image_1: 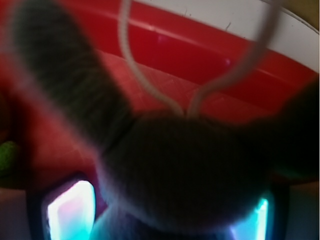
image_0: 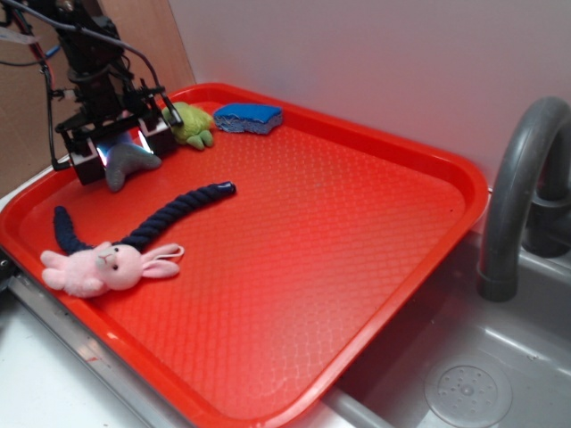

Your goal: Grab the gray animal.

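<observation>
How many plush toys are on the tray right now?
3. The gray animal sits at the gripper in the tray's far left corner, the green toy just beside it, and the pink bunny at the near left edge. None appear hidden.

The arm comes down from the 11 o'clock corner of the exterior view, wrist pointing steeply down. The gripper (image_0: 122,152) sits low, its two fingers (image_0: 87,165) closed around the gray animal (image_0: 128,164).

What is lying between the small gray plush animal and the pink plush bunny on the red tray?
In the exterior view, the dark blue braided rope lies between the small gray plush animal and the pink plush bunny.
</observation>
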You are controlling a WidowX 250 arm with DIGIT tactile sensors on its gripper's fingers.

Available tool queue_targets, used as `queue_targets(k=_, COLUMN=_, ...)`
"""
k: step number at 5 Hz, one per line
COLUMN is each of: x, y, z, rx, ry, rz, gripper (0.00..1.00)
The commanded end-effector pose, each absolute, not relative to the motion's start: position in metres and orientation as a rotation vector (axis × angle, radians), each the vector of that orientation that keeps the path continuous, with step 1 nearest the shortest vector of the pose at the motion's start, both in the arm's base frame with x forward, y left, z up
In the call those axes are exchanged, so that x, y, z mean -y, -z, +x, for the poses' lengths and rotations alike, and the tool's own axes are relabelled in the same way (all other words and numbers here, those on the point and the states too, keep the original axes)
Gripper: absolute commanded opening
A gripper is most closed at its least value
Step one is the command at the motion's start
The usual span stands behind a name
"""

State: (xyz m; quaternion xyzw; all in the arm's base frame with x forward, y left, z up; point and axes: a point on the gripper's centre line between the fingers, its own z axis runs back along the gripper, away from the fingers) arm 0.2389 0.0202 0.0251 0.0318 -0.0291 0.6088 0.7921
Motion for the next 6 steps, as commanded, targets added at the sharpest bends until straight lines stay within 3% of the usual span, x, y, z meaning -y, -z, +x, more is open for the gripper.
queue_targets(k=1, x=0.011, y=-0.061, z=0.237, rx=0.066, ry=-1.064, rz=0.219, gripper=0.0)
queue_targets(k=2, x=0.031, y=-0.111, z=0.24, rx=0.085, ry=-0.816, rz=0.186, gripper=0.0)
queue_targets(k=3, x=0.046, y=-0.163, z=0.236, rx=0.098, ry=-0.57, rz=0.086, gripper=0.0)
queue_targets(k=4, x=0.062, y=-0.212, z=0.232, rx=0.153, ry=-0.323, rz=0.038, gripper=0.0)
queue_targets(k=5, x=0.073, y=-0.256, z=0.2, rx=0.3, ry=-0.238, rz=0.012, gripper=0.0)
queue_targets(k=6, x=0.059, y=-0.245, z=0.213, rx=0.268, ry=-0.276, rz=-0.038, gripper=0.0)
